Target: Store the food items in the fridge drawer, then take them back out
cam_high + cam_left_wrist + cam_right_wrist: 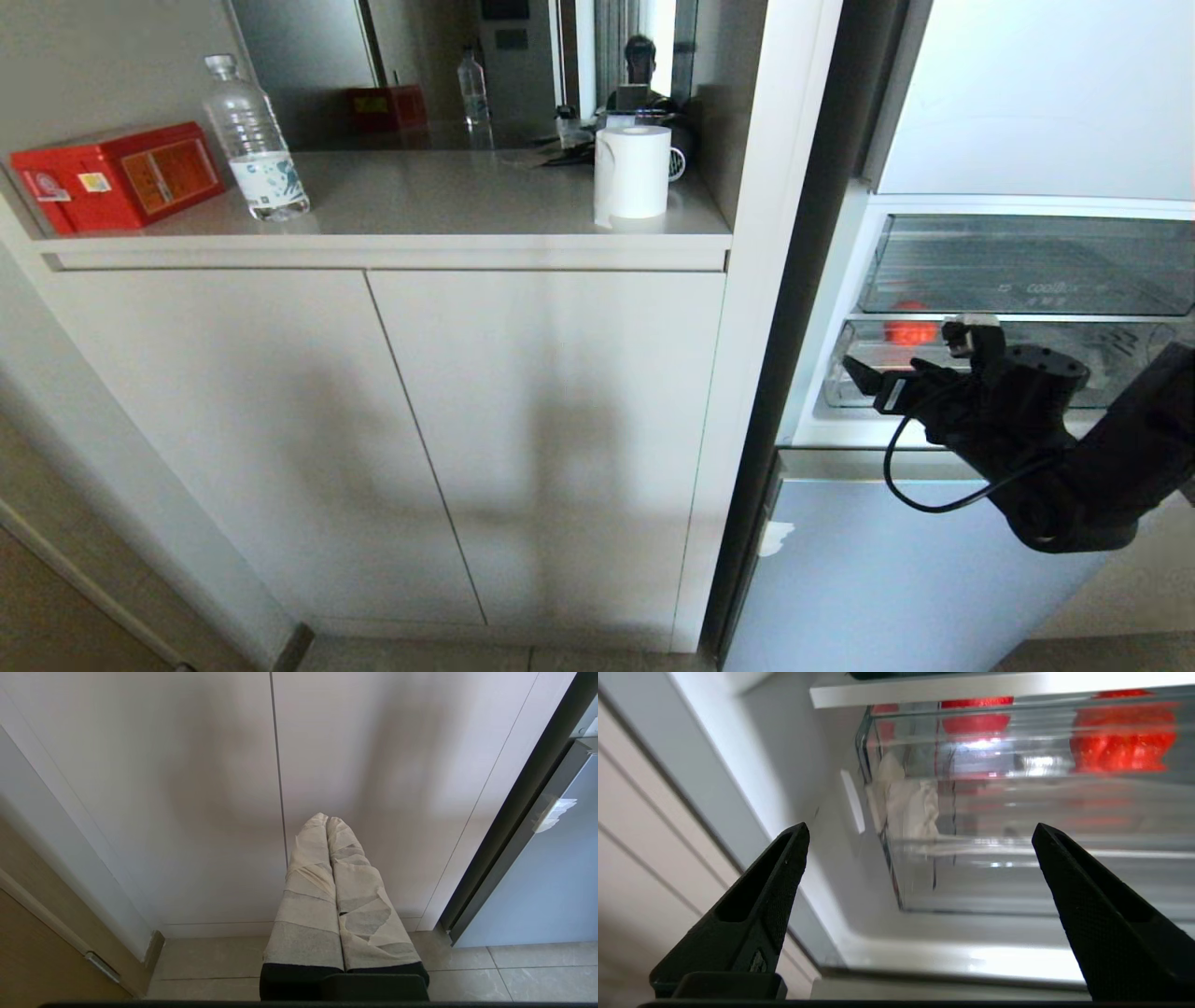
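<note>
The red fruit [1120, 737] lay inside the fridge drawer [1017, 877], near its left end, behind the clear front wall. The right end effector [920, 858], spread wide and empty, faced that front just outside it. The left end effector [329, 826] hung closed by the cabinet doors [187, 788].

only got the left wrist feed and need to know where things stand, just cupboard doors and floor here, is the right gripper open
Observer: Yes. The right gripper is wide open and empty, in front of the fridge drawer.
Operator: anything in the drawer
Observer: A red fruit shows through the clear plastic, toward the back.
Operator: drawer pulled out or shut
Observer: In the head view its front lip sits about at the fridge opening, below the other clear bin.
</note>
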{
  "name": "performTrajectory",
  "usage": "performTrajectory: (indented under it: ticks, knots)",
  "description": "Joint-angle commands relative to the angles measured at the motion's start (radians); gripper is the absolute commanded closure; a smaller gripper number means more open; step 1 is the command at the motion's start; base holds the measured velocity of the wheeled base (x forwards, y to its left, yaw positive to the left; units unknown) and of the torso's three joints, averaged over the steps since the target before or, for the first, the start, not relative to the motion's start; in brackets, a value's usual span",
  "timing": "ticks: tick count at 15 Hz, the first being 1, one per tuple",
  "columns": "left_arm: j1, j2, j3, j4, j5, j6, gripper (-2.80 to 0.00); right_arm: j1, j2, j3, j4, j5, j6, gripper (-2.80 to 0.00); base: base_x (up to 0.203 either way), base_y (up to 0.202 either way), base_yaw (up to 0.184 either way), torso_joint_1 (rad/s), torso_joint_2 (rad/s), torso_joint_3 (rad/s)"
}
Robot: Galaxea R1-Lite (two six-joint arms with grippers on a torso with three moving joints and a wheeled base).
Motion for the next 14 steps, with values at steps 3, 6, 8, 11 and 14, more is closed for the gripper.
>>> performTrajectory:
  ticks: [3,6,8,11,14]
  knots:
    - [0.000,0.002,0.000,0.000,0.000,0.000,0.00,0.005,0.051,-0.082,-0.004,0.001,0.001,-2.80,0.000,0.000,0.000,0.000,0.00,0.000]
    - [0.000,0.002,0.000,0.000,0.000,0.000,0.00,0.009,0.068,-0.118,0.001,-0.002,0.001,-2.80,0.000,0.000,0.000,0.000,0.00,0.000]
    - [0.000,0.002,0.000,0.000,0.000,0.000,0.00,0.009,0.079,-0.140,0.004,-0.006,0.001,-2.80,0.000,0.000,0.000,0.000,0.00,0.000]
    - [0.000,0.002,0.000,0.000,0.000,0.000,0.00,0.009,0.085,-0.168,0.039,-0.014,0.001,-2.80,0.000,0.000,0.000,0.000,0.00,0.000]
    - [0.000,0.002,0.000,0.000,0.000,0.000,0.00,0.010,0.091,-0.184,0.060,-0.016,-0.001,-2.80,0.000,0.000,0.000,0.000,0.00,0.000]
